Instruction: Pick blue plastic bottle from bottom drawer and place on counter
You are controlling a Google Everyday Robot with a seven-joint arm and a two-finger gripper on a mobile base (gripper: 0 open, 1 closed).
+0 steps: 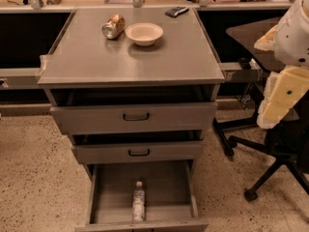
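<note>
The blue plastic bottle [138, 202], slim and clear with a white cap, lies on the floor of the bottom drawer [164, 182]. That drawer is pulled out towards me at the foot of the cabinet, and the bottle's cap points to the back. The counter [130, 59] is the grey metal top of the cabinet, above the drawers. White and pale yellow segments of my arm [287, 88] hang at the right edge, level with the counter and well away from the bottle. My gripper is partly in view.
A gold-brown can [113, 26] lies on its side beside a white bowl [144, 33] at the back of the counter, with a dark flat object [176, 11] behind them. Two upper drawers [135, 117] stand slightly open. A black office chair [270, 163] and a dark table [251, 37] stand to the right.
</note>
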